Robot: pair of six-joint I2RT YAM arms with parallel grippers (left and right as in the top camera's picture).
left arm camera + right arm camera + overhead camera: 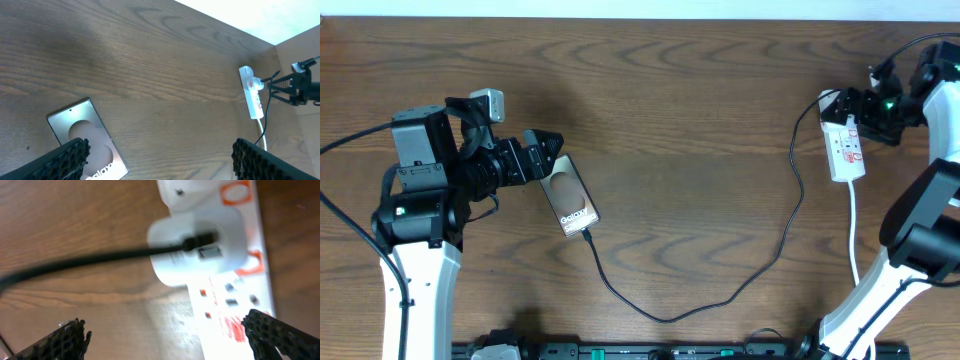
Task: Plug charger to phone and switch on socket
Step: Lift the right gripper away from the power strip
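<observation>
Left gripper (548,150) sits at the phone's (571,197) upper end from overhead, while the charger (670,318) runs from its lower end to the socket (845,148), where the right gripper (857,108) hovers. From the left wrist, those fingers (70,156) gape wide, holding nothing. From the right wrist, fingers (62,340) are likewise spread above the socket.

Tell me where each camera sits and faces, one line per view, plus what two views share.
Overhead: above the table, looking straight down at phone, charger, socket; left arm, right arm show.
Left wrist: high by the phone, facing across toward the socket; fingers of the left tool at bottom corners.
Right wrist: close over the socket, looking down at the charger's plug; fingers of the right tool at bottom corners.
Shared: overhead and left wrist both show phone and socket.
</observation>
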